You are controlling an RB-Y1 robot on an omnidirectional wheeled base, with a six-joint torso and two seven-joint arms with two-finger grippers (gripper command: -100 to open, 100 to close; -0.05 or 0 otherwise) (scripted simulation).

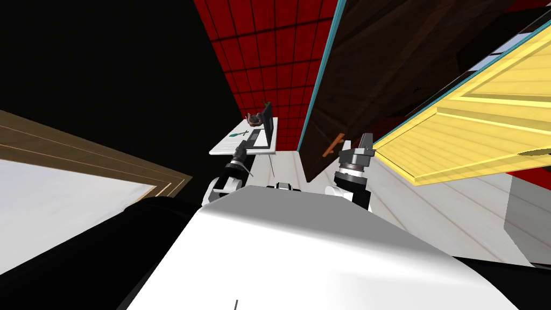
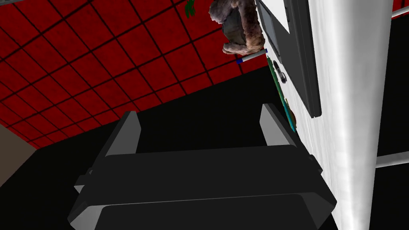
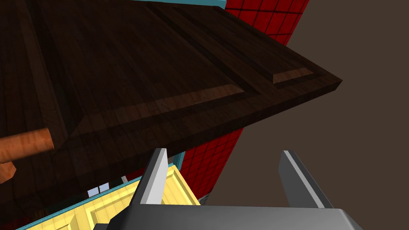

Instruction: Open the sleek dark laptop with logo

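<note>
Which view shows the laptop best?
Left wrist view: the laptop sits large and close on the white table, though cropped. The head view shows it whole but tiny, lid seemingly raised. The right wrist view faces a dark wooden door.

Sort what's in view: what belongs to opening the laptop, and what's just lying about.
For the job: dark laptop; white table under it; left hand, open, nearest it.

Lying about: brown-grey lump, white pen with blue ends and thin green item beside the laptop; dark wooden door with orange handle; yellow door; right hand, open, near the doors.
</note>
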